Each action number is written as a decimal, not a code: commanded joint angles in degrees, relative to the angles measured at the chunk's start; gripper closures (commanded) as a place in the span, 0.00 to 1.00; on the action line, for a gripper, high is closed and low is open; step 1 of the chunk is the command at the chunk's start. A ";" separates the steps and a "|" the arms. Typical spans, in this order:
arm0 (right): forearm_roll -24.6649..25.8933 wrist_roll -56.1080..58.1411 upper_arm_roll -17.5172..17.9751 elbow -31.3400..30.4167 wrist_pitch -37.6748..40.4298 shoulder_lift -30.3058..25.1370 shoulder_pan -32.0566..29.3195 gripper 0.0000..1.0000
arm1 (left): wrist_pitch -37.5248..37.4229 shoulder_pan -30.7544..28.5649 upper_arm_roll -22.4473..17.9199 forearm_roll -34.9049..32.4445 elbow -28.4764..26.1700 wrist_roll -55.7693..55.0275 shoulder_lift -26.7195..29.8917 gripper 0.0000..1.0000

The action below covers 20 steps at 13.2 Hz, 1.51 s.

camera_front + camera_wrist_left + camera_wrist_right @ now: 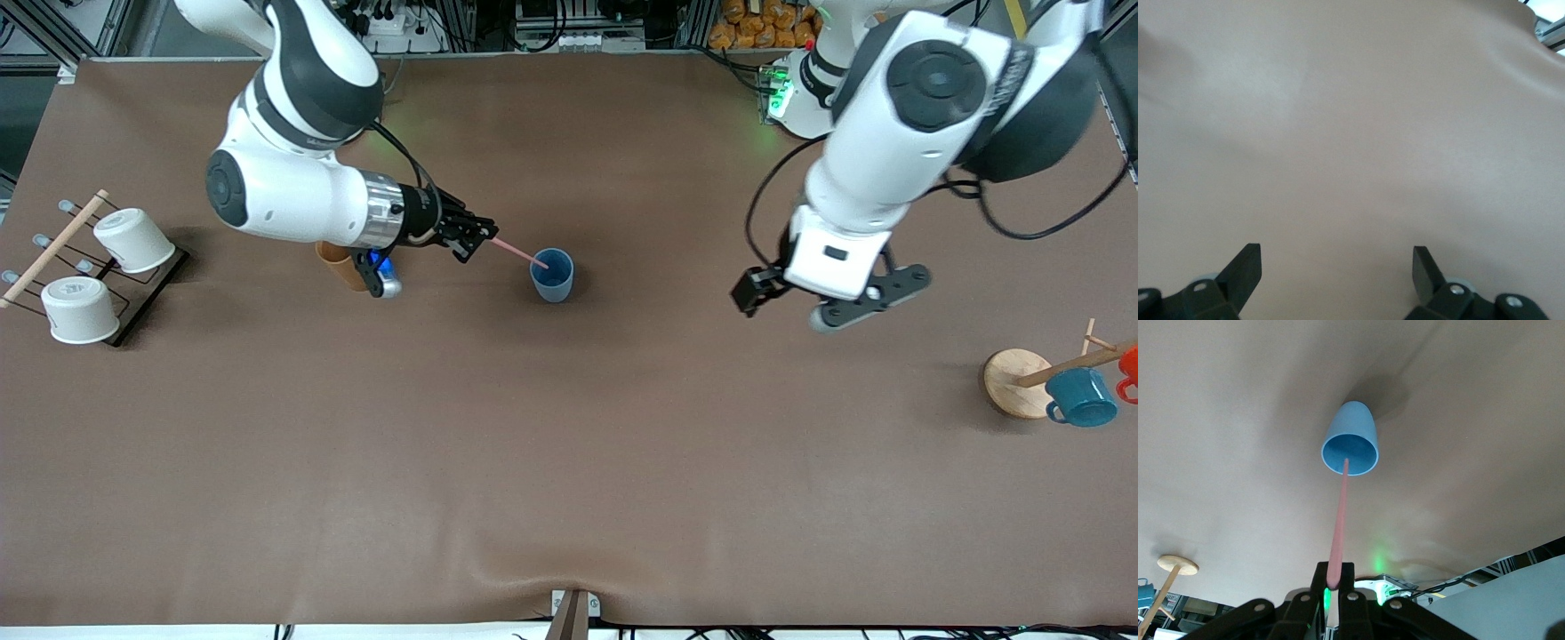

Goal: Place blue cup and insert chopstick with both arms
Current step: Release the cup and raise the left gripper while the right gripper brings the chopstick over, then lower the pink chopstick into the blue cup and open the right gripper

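Note:
The light-blue cup (552, 274) stands upright on the brown table mat near the middle. It also shows in the right wrist view (1350, 440). My right gripper (487, 233) is shut on the pale-pink chopstick (519, 252), held slanted beside the cup, with its far tip at the cup's rim, just inside the mouth. The right wrist view shows the chopstick (1339, 527) running from the gripper (1334, 577) into the cup's opening. My left gripper (831, 302) is open and empty, hanging over bare mat toward the left arm's end. In the left wrist view (1337, 260) only mat shows between the fingers.
A tan-brown wooden cup (341, 262) stands under my right wrist. A rack (133, 302) with two white cups and a wooden dowel sits at the right arm's end. A round wooden mug stand (1018, 382) with a teal mug (1081, 396) sits at the left arm's end.

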<state>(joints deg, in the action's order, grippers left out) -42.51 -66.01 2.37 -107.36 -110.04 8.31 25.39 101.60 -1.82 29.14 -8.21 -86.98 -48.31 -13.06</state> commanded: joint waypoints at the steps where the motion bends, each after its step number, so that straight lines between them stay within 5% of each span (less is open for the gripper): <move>1: -0.48 -0.61 -0.43 -2.58 -3.06 -0.32 2.81 1.00 | -3.77 -2.66 0.66 -0.40 1.20 5.49 1.63 0.00; 4: -0.38 -0.69 -0.35 -4.17 -6.32 -0.23 4.76 0.98 | -7.81 -4.06 0.66 -0.40 3.30 7.79 2.25 0.00; 5: -0.47 -0.96 -0.43 -4.17 -6.15 -0.14 4.41 0.42 | -8.43 -4.15 0.66 -0.31 3.31 9.10 2.51 0.00; 6: -0.39 -3.39 -0.43 -4.17 -5.80 -0.14 4.14 0.00 | -8.79 -4.24 0.57 -0.31 3.31 10.85 3.21 0.00; 9: 1.80 -6.32 -0.96 -0.85 -1.00 -0.32 2.57 0.00 | -9.66 -4.77 -1.70 0.12 3.14 16.47 4.79 0.00; 11: 6.79 -5.27 -0.87 4.85 9.18 -0.14 -3.12 0.00 | -10.81 -1.36 -7.83 1.61 3.05 20.78 5.85 0.00; 15: 17.70 13.76 -0.87 9.19 23.63 -0.49 -11.05 0.00 | -12.74 5.07 -20.77 6.10 2.35 30.97 8.48 0.00; 20: 33.60 35.73 -1.31 13.92 29.00 -1.72 -16.94 0.00 | -13.71 4.37 -24.29 7.16 1.29 37.92 9.89 0.00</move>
<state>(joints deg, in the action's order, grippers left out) -13.97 -37.10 0.40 -96.34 -83.24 7.71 10.52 88.44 2.19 6.78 -2.24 -84.11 -13.77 -5.20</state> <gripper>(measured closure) 0.000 0.000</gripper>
